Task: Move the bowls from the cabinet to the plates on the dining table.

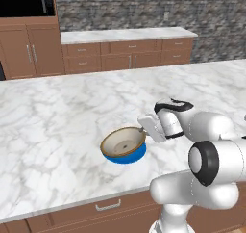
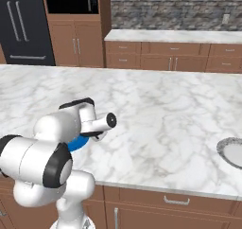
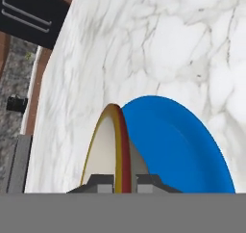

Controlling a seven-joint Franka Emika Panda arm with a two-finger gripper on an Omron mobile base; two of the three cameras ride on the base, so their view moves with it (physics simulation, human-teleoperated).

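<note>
Cream bowl (image 1: 123, 144) (blue plate below) over the dining table (image 1: 57, 116) — rim pinched between the jaws.

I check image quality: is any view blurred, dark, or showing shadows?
Left base view: sharp, even light, no shadow under the bowl. Right base view: equally sharp, no glare on the dining table. Hand view: the bowl's rim looms large, but stays crisp.
</note>
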